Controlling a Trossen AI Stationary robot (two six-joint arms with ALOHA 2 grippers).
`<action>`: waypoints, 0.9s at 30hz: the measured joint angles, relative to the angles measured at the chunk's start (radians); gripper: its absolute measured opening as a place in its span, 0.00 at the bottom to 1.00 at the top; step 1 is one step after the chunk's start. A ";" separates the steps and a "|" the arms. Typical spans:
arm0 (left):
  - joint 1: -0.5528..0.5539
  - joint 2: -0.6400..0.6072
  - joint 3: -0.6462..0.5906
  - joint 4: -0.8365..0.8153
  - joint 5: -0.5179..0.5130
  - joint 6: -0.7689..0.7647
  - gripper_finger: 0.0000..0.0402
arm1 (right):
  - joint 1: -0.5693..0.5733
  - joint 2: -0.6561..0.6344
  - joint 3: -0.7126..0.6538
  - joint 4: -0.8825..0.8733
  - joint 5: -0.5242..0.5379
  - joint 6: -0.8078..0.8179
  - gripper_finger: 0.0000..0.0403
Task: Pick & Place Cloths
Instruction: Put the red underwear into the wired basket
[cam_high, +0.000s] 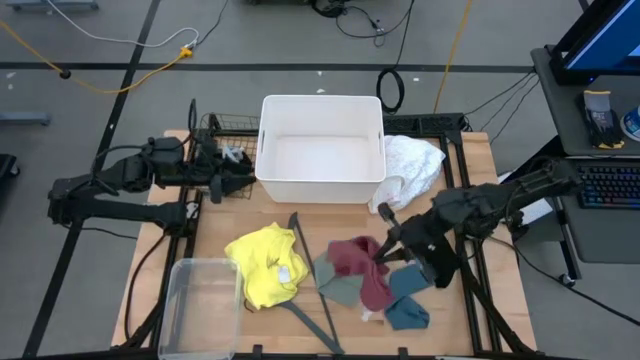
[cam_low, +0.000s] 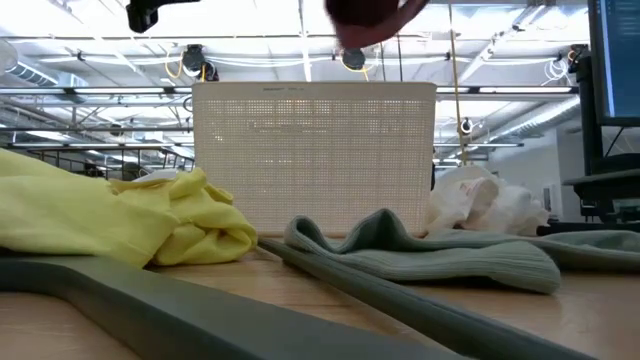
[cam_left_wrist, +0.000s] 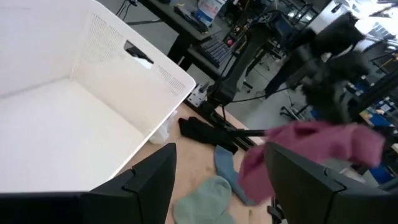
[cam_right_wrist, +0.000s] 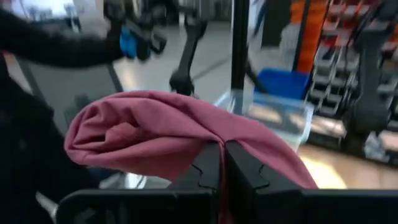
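Between the clenched fingers of the right gripper (cam_right_wrist: 222, 163) hangs the maroon cloth (cam_right_wrist: 155, 134), draping both sides

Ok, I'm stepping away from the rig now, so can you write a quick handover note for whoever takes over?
Right gripper: shut on the maroon fabric cloth, lifted above the table.
Left gripper: open, waiting beside the white plastic bin.
Bin holds no cloths yet.
Left on the table: yellow cloth, sage green cloth, teal cloth; white cloth lies right of the bin.
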 joint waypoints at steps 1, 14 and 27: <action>0.000 0.006 0.000 0.000 0.000 -0.001 0.62 | -0.007 -0.008 0.000 0.019 -0.007 0.001 0.00; -0.001 0.104 0.000 0.080 0.028 -0.062 0.62 | -0.101 -0.031 0.000 0.201 -0.179 0.061 0.00; -0.085 0.165 0.000 0.392 0.108 0.109 0.62 | -0.143 -0.031 0.000 0.216 -0.213 0.060 0.00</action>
